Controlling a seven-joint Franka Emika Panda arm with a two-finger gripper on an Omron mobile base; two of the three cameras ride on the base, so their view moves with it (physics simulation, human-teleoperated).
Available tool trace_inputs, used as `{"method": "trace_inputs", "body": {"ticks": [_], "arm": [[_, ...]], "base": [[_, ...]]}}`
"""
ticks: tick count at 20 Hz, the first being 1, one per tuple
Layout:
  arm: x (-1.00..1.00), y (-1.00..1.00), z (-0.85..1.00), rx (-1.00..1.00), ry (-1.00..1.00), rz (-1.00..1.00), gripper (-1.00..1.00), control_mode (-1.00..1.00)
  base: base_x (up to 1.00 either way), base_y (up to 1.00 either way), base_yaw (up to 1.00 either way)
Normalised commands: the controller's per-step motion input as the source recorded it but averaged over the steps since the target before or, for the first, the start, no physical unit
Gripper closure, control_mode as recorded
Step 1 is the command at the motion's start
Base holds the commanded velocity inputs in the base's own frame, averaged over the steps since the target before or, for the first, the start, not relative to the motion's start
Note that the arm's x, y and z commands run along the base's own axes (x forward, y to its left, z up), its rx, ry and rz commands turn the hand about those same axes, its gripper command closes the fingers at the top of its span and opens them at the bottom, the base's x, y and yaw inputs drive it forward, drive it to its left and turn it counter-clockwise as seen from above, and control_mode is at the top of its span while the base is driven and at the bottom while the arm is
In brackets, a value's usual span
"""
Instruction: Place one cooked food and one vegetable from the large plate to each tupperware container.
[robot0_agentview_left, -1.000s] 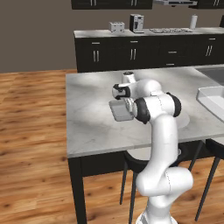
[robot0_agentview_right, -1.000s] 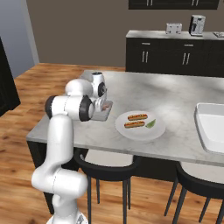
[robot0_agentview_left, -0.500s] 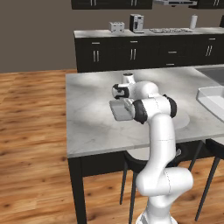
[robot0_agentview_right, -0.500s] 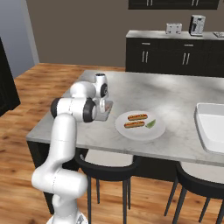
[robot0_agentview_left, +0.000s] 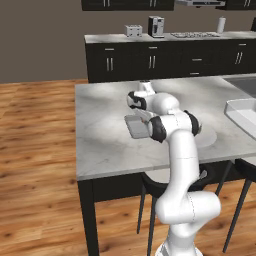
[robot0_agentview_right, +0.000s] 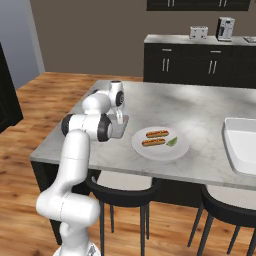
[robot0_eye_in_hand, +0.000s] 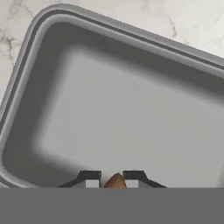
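Gripper (robot0_eye_in_hand: 113, 180) is clamped on a brown food bit over the empty grey tray (robot0_eye_in_hand: 52, 74). You've got two hot dogs (robot0_agentview_right: 156, 134) and a green on the plate (robot0_agentview_right: 145, 150), so almost everything's left.

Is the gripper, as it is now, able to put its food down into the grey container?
Probably yes. The gripper hangs right above the grey container, shut on a brown food piece. The container's floor below looks bare, so nothing seems to block the way down.
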Motion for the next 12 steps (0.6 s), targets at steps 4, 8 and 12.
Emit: {"method": "trace_inputs", "body": {"ticks": [4,8,12], "arm": [[-0.56,0.0,0.0,0.0,0.0,0.03,1.0,-1.0],[-0.5,0.04,0.0,0.0,0.0,0.01,-1.0,-1.0],[-0.17,0.14,0.0,0.0,-0.01,0.06,-1.0,-1.0]], "base": [[0.0,0.0,0.0],[0.0,0.0,0.0],[0.0,0.0,0.0]]}}
